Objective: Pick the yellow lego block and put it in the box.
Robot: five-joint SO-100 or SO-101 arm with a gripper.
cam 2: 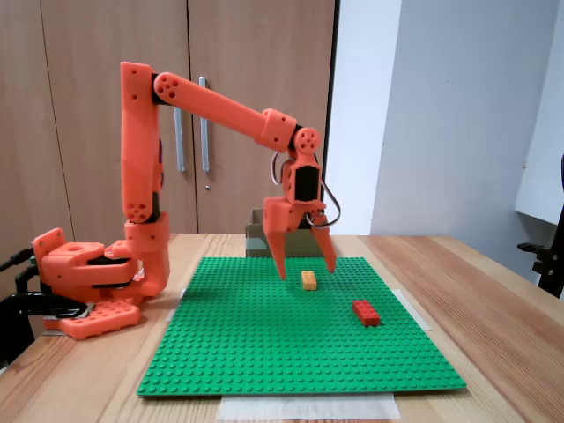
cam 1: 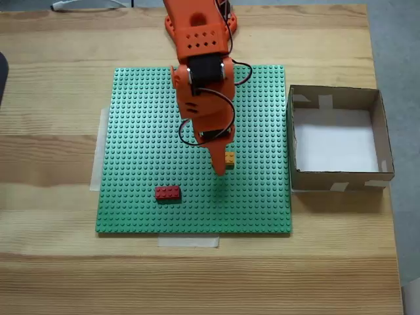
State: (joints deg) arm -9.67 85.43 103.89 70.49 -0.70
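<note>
The wooden desk [cam 1: 52, 151] carried a green studded plate [cam 1: 138, 131], taped at its edges. At 3 o'clock of the plate in the fixed view from above stood the box [cam 1: 387, 141], touching the plate's edge. The orange arm [cam 2: 211, 101] reached over the plate. Its gripper [cam 2: 306, 266] was spread wide, hanging just above the yellow lego block [cam 2: 309, 280]. The red brick [cam 1: 168, 193] lay at 8 o'clock of the yellow one.

Gripper [cam 1: 222, 172]: we see it pointing down over the green baseplate [cam 1: 131, 131].
Yellow lego block [cam 1: 230, 158]: just below our open gripper.
</note>
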